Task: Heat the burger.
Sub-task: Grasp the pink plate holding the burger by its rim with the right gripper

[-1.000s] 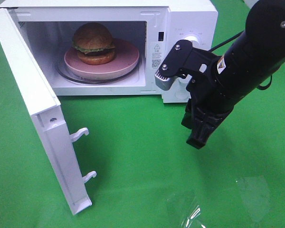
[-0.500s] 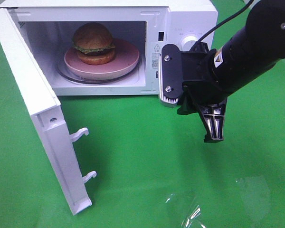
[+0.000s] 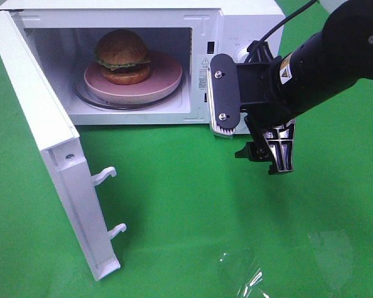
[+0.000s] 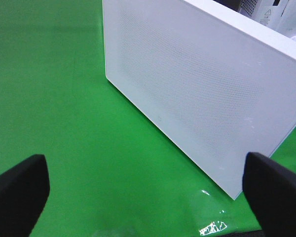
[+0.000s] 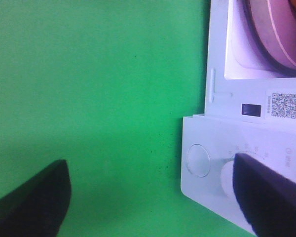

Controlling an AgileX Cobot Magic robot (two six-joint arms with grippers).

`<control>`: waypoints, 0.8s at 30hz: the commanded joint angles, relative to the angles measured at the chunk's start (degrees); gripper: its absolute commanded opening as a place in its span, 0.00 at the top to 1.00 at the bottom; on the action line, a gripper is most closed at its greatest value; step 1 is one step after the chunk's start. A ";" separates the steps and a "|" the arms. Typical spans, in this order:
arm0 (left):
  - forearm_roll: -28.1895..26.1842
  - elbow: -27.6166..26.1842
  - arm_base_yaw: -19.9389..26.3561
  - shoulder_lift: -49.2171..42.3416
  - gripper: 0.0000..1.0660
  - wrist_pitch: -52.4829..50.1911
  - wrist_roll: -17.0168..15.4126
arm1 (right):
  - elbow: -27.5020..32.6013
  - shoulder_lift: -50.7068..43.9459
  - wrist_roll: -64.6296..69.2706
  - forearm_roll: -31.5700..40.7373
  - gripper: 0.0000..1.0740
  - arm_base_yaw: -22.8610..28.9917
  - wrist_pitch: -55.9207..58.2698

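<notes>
The burger (image 3: 121, 56), brown bun over a green lettuce edge, sits on a pink plate (image 3: 161, 84) inside the open white microwave (image 3: 242, 18). My right gripper (image 3: 252, 148) hangs open in front of the microwave's control panel (image 5: 212, 158), with nothing between its fingers (image 5: 32, 207). In the right wrist view a round button (image 5: 198, 160) and a white knob (image 5: 228, 178) lie by the far finger. My left gripper (image 4: 148, 197) stands wide open and empty, facing the outer face of the microwave door (image 4: 197, 84). It is out of the high view.
The microwave door (image 3: 46, 136) swings out to the front left, its two latch hooks (image 3: 102, 176) pointing right. Green cloth (image 3: 186, 205) covers the table. A glossy transparent patch (image 3: 248, 273) lies on the cloth at the front.
My right gripper has turned at the wrist, risen toward the control panel and opened its jaws wide. The burger, plate and door have not moved.
</notes>
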 commanded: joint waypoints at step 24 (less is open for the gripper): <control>-0.11 0.11 -0.06 -0.92 0.07 -0.40 -0.29 | -3.67 3.61 9.22 -11.86 0.17 2.12 -4.58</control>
